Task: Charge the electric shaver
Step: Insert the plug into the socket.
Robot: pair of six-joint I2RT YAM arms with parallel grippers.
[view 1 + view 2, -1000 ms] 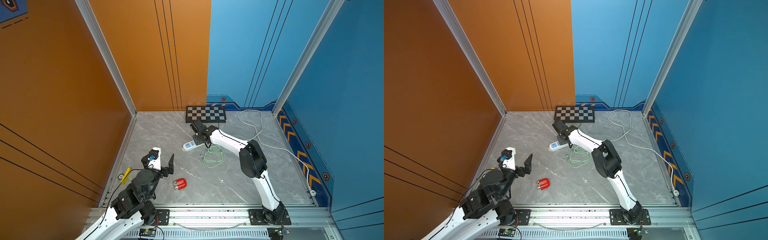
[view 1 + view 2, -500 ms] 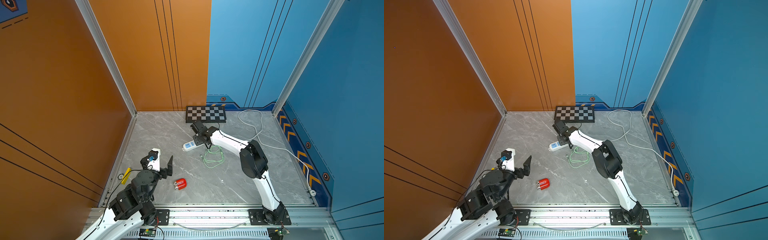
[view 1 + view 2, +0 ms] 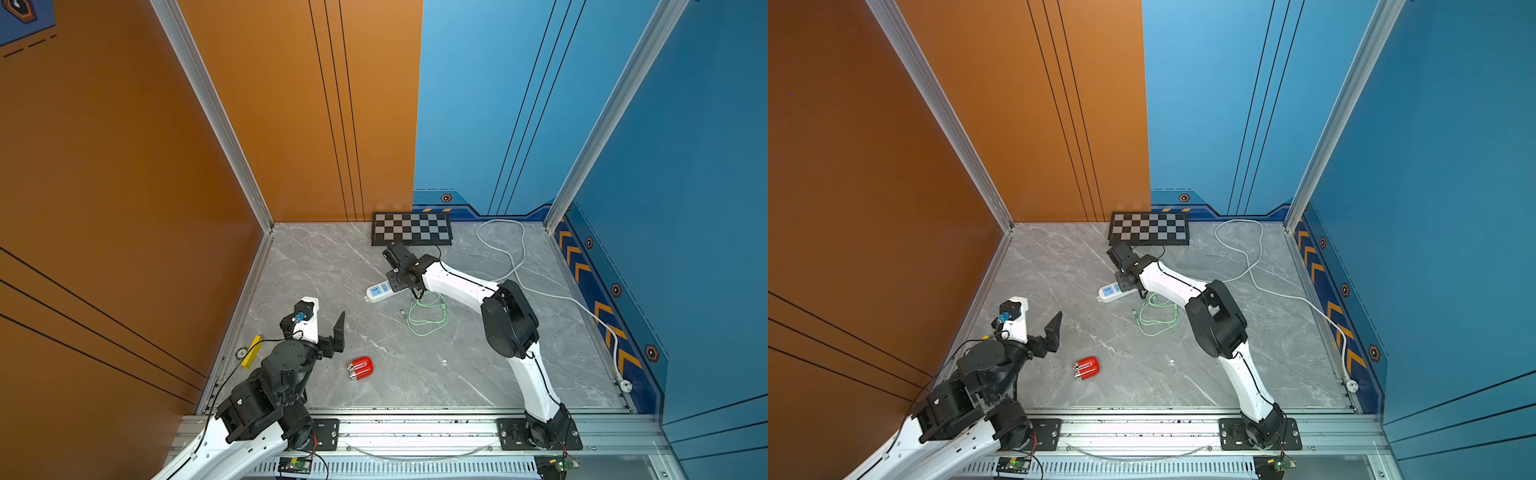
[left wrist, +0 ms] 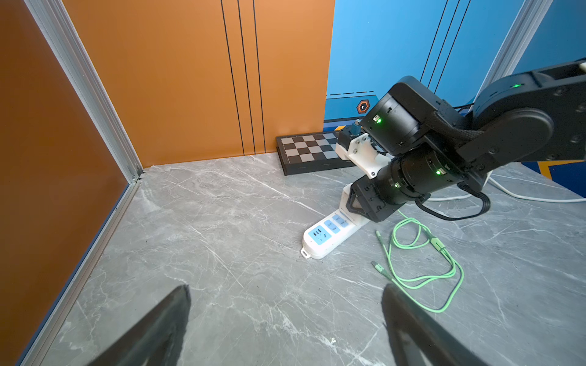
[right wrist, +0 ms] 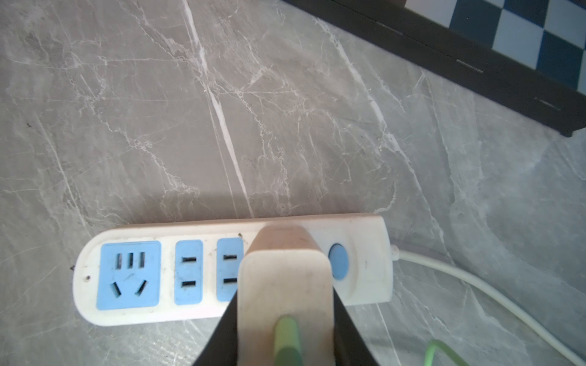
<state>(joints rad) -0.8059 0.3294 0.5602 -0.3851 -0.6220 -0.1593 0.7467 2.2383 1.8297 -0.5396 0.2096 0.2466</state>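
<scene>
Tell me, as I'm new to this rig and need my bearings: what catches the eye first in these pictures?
The glossy red electric shaver lies alone near the front edge of the table, beside the open left gripper. Farther back, the right gripper clamps a white charger block, green cable attached, at the white-and-blue power strip.

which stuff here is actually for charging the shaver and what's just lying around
For the job:
- electric shaver
- white charger block
- green cable
- power strip

Lying about:
- chessboard
- small yellow piece by the wall
</scene>
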